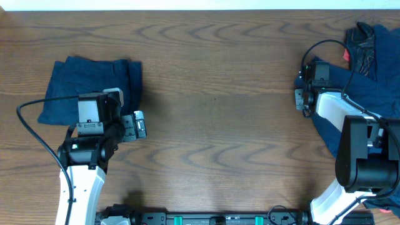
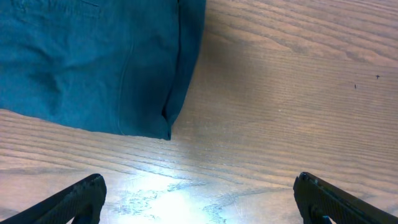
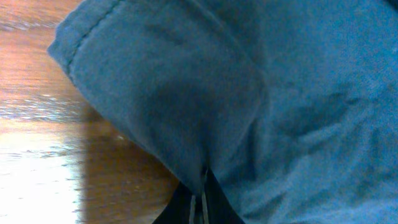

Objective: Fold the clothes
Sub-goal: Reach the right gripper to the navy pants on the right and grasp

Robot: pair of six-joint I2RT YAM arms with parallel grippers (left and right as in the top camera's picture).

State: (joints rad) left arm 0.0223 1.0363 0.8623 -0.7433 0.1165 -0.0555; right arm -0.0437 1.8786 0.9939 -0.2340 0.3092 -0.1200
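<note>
Left gripper hangs wide open, empty, over the table, with the folded blue garment just beyond. Farther right, the right gripper is pinched thinly onto the loose blue garment. So shallow a bite may slip when it pulls.

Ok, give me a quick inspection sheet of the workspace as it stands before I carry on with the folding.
Surface: wooden table, glare patch under the left gripper.
Job's things: folded blue garment at left; loose blue garment at right; dark patterned garment in the far right corner.
Clutter: nothing seen.
Grippers: left gripper open, over bare wood beside the folded blue garment; right gripper shut on a fold of the loose blue garment.
Cables: black cable loops off the left arm; second black cable arcs over the right arm.
Surroundings: pale strip beyond the far edge.
</note>
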